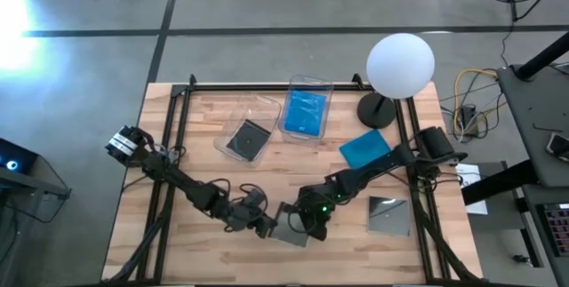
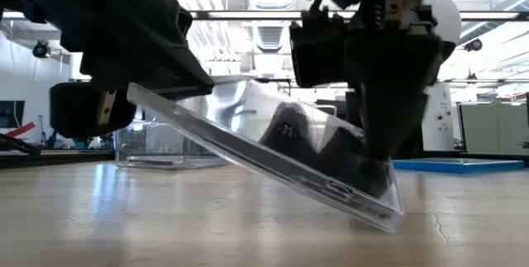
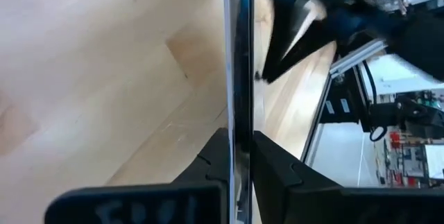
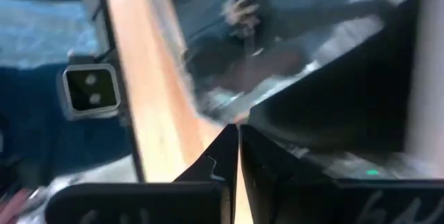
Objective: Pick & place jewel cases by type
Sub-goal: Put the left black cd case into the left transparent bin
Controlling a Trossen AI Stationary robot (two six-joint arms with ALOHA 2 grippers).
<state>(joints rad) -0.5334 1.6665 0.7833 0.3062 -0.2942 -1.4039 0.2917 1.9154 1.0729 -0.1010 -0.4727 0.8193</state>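
Note:
A dark glossy jewel case (image 1: 289,232) sits near the table's near edge between both grippers. It is tilted (image 2: 248,147): its left end is raised and its right end is on the wood. My left gripper (image 1: 268,225) is shut on the raised end. My right gripper (image 1: 310,223), fingers shut, stands at the low end. Another glossy case (image 1: 389,216) lies flat on the right, and a blue case (image 1: 364,149) lies flat farther back. A dark case (image 1: 247,139) lies in the left bin, a blue one (image 1: 306,111) in the right bin. My left gripper (image 3: 241,135) pinches the case's raised left edge (image 3: 240,113) between its two fingers, coming at a slant from the table's left. The case runs on edge-on between the fingers. It hangs tilted, with its right corner (image 2: 388,209) on the table. My right gripper (image 4: 238,130) comes down from above with shut fingertips (image 2: 368,172) at the case's low right end (image 2: 364,197). The glossy surface (image 4: 291,50) lies right at the tips. Whether they press on it or only stand against it, I cannot tell.
Two clear bins (image 1: 233,118) (image 1: 327,87) stand at the far middle of the table. A white globe lamp (image 1: 400,60) on a dark base stands at the far right. Bare wood lies at the near left (image 1: 169,234).

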